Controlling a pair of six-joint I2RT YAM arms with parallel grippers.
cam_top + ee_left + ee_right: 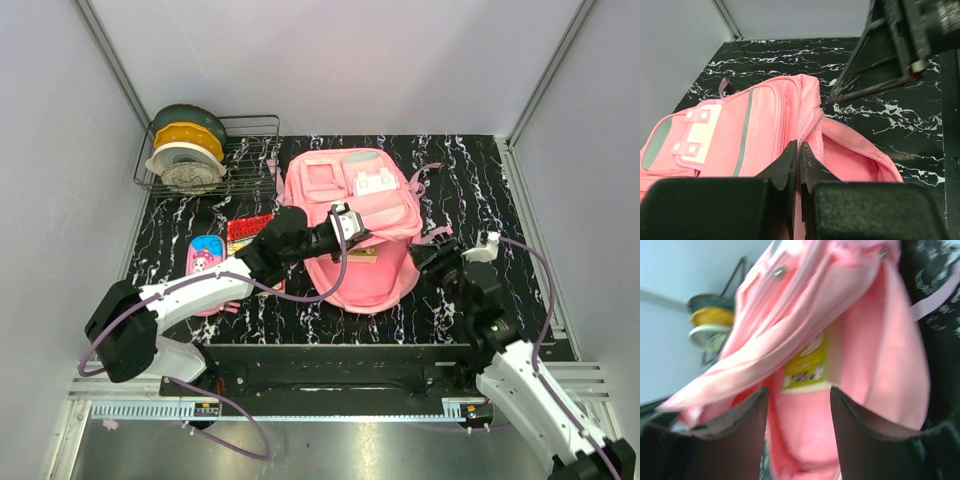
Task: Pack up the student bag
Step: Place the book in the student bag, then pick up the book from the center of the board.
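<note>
Clamps left jaws on the mouth edge of one student bag (pixel 330 185); right jaws apart beside it; one book (pixel 807 365) inside.

The top camera looks down on the whole table (pixel 480 200); both wrist cameras view the student bag (pixel 765 130) closely.

The left arm (pixel 190 290) stretches forward and inward, its left gripper (pixel 799 151) pinched tight on the student bag (pixel 765 125) – while the right arm (pixel 520 380) angles inward, its right gripper (pixel 799 396) parted and holding nothing.
</note>
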